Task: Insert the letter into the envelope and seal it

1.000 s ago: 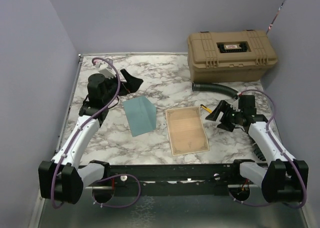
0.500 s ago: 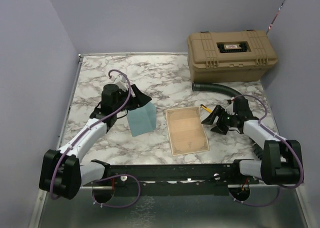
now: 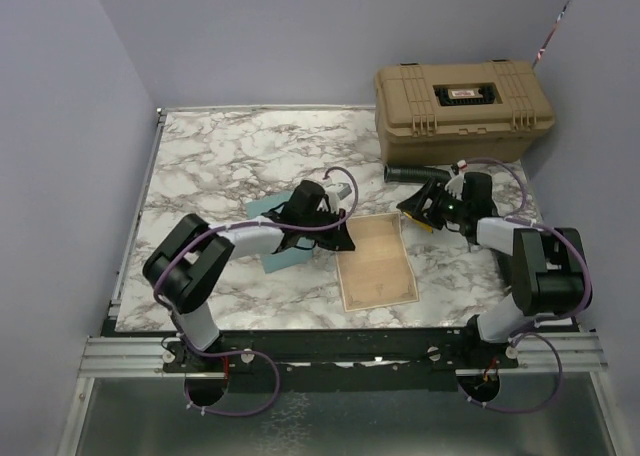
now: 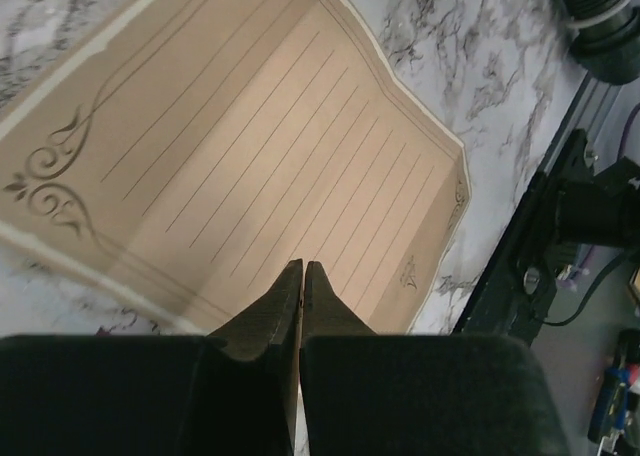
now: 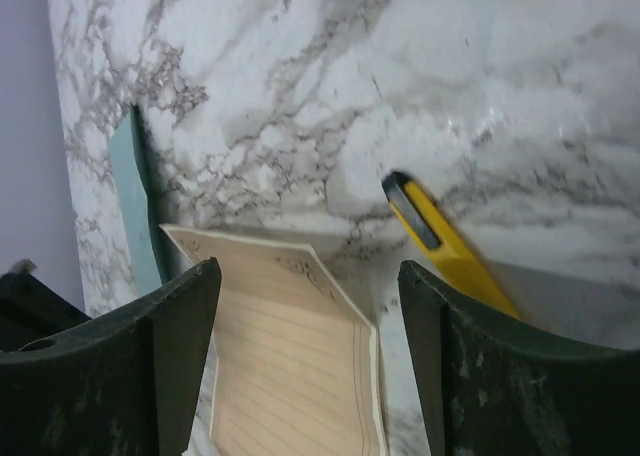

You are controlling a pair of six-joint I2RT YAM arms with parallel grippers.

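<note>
The tan letter (image 3: pixel 378 266) with its ornamental border lies on the marble table, its ruled face (image 4: pixel 250 156) up. My left gripper (image 3: pixel 344 238) reaches across to its left edge. In the left wrist view the gripper (image 4: pixel 302 266) is shut, with nothing between the fingers. The teal envelope (image 3: pixel 283 260) lies left of the letter, partly under my left arm. My right gripper (image 3: pixel 420 208) hangs open over the letter's far right corner (image 5: pixel 280 366). Nothing sits between its fingers (image 5: pixel 190 306).
A yellow utility knife (image 5: pixel 440 236) lies just right of the letter's far corner, close under my right gripper. A black ribbed hose (image 3: pixel 405 173) runs behind it. A tan hard case (image 3: pixel 463 111) stands at the back right. A sliver of envelope (image 5: pixel 130 206) shows past the letter.
My left arm swung right, across the envelope, to the letter's left edge and its jaws closed above the sheet. My right gripper moved in toward the letter's far right corner, staying open.
</note>
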